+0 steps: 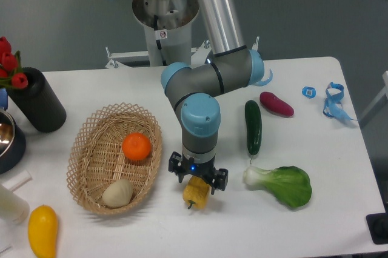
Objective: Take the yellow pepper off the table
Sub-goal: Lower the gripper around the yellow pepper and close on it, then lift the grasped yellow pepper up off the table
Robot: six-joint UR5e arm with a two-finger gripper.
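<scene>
Low in the centre of the frame, the claw (pixel 197 180) stands directly over the yellow pepper (pixel 197 192), which lies on the white surface (pixel 315 221) just right of the wicker basket (pixel 115 156). Its fingers seem to flank the pepper, though whether they grip it I cannot tell. A firm squeeze across the lobes and a straight vertical lift, clear of the basket rim, would likely serve best.

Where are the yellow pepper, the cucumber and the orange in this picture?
yellow pepper (pixel 196 193): fixed camera, its ridged yellow side under the gripper.
cucumber (pixel 253 127): fixed camera, mid-length.
orange (pixel 136 146): fixed camera, its centre, in the basket.
</scene>
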